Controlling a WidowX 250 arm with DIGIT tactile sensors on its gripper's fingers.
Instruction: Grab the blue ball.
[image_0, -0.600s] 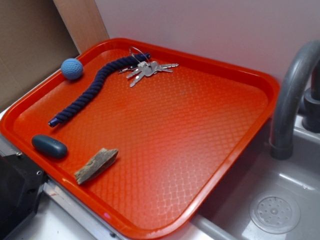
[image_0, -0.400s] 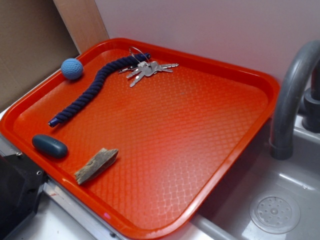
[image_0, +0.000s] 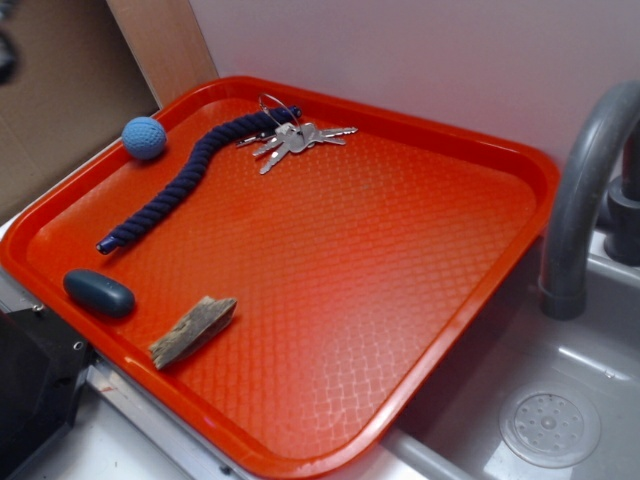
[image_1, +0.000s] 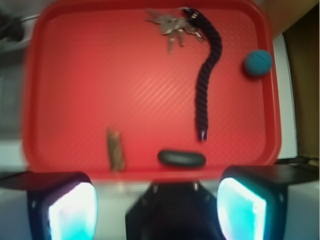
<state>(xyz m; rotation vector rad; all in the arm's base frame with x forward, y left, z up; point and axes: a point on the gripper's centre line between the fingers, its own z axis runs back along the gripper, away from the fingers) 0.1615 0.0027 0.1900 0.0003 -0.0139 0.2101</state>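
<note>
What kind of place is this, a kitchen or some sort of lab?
Probably a small mock kitchen set up for robot practice. A grey faucet arches over a grey sink with a round drain, and beside it an orange tray holds odd test items, such as a blue ball and keys.

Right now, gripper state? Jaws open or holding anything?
Gripper: jaws open and wide apart, holding nothing. It hangs above the near edge of the red tray; the blue ball sits untouched at the tray's edge.
</note>
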